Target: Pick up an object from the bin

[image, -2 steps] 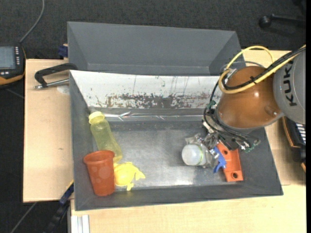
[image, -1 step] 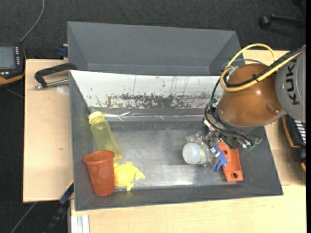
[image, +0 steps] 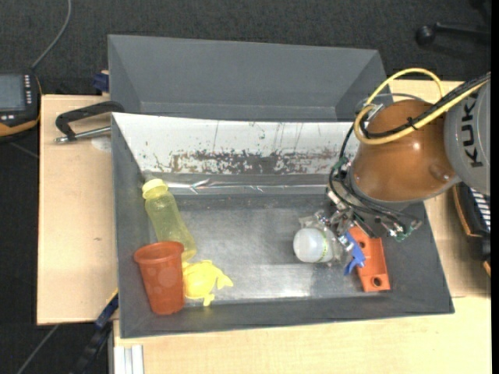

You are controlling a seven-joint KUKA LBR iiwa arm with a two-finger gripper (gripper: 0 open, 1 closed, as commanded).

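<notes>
Several loose things lie in the grey bin (image: 125, 232) I am working over, spread in two groups well apart. My arm (image: 468, 139) comes in from the right, its rounded orange cover (image: 398, 150) hanging above the right half of the floor, with yellow cable looped over the top. Under that cover the jaws are down low near the front right of the bin, just beside a white ball (image: 310, 245) that sits to their left. I cannot tell whether they touch the ball, and I cannot tell whether the jaws are apart or together; the dark wrist parts hide them. Close in front of them lies an orange block with holes (image: 373, 267), angled toward the front wall, with a small blue piece (image: 355, 254) at its left edge. Over by the left wall a pale yellow bottle (image: 165, 218) lies on its side. An orange-red cup (image: 161, 277) lies on its side in the front left corner, and a crumpled yellow thing (image: 204, 279) rests against the cup's right side.
</notes>
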